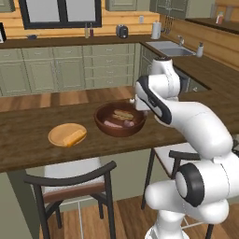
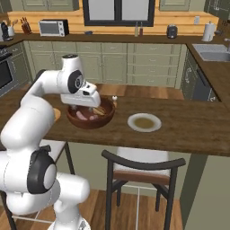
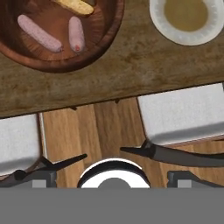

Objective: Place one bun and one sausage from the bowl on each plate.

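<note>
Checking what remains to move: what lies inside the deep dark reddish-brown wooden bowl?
The deep dark wooden bowl holds two pink sausages and one tan bun. The arm covers part of it in the base views.

The arm's own wrist is hanging off to the near side of the bowl [image 1: 120, 119], leaving the way in from above open — its high dark rim is walling in what lies inside. Open counter [image 2: 188, 123] is lying between bowl and grey-white plate [image 2: 144, 122], and less between bowl and tan plate [image 1: 67, 134], where a bun [image 1: 74, 137] is taking one side. Chair backs [image 2: 143, 162] are standing close below the counter edge.
</note>
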You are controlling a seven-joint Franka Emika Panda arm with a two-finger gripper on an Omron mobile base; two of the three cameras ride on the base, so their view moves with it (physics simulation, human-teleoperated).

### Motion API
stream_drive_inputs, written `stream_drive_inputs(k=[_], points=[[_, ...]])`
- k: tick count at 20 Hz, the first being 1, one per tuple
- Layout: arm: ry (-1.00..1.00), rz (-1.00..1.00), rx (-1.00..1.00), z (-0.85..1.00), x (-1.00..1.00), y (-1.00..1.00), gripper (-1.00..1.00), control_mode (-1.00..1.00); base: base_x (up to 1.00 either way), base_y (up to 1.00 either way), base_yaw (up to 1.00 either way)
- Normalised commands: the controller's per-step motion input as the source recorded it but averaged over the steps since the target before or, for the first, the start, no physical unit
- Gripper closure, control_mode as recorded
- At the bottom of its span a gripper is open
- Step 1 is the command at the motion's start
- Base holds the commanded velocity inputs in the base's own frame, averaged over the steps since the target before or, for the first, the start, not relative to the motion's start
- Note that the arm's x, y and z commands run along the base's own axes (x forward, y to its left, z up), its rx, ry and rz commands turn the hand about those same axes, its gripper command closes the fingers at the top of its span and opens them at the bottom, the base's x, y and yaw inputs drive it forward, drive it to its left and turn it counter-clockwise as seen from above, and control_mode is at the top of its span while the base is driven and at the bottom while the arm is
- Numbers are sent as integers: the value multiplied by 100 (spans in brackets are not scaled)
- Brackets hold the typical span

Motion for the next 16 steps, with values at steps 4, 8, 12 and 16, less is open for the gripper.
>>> stream_drive_inputs(k=[4, 8, 12, 16], points=[[0, 22, 2, 0, 88, 17, -100, -100, 0, 0, 0], [1, 36, 0, -2, 94, 2, -100, -100, 0, 0, 0], [3, 43, 0, -7, 90, 0, -100, -100, 0, 0, 0], [3, 37, 0, -12, 92, 0, -100, -100, 0, 0, 0]])
